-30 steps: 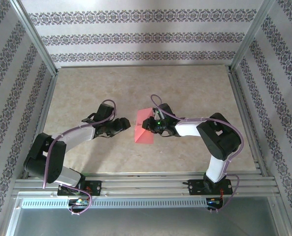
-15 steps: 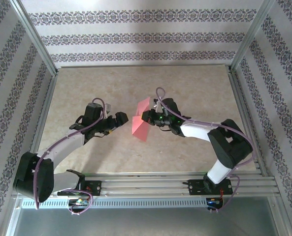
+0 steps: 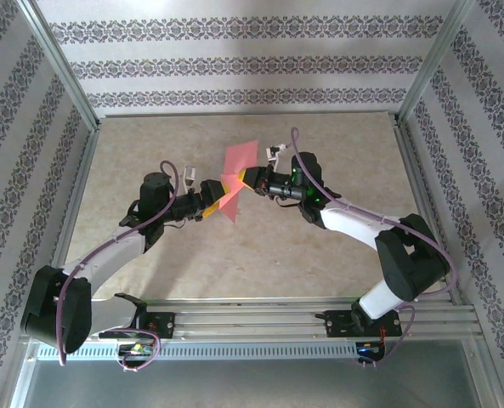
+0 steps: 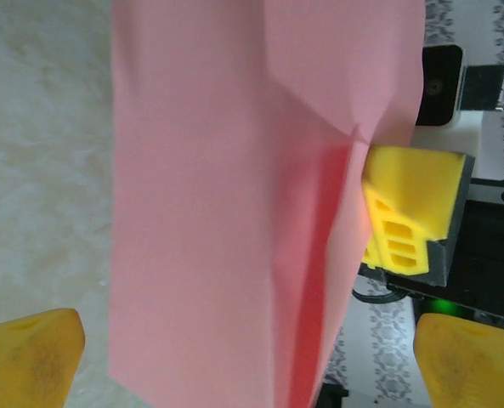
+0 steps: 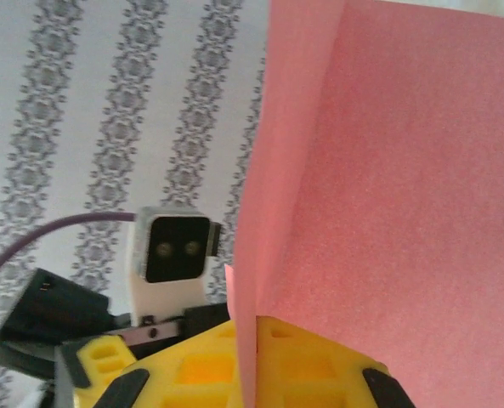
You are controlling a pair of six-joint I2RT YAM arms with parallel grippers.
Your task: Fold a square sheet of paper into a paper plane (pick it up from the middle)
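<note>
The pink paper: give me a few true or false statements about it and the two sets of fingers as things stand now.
1. The paper is held up off the table. True.
2. The right fingers are clamped on the paper. True.
3. The left fingers are shut tight on the paper. False: they are spread wide, with the paper hanging between them.
4. The paper is a finished narrow dart. False: it is a broad sheet with a few creases.
</note>
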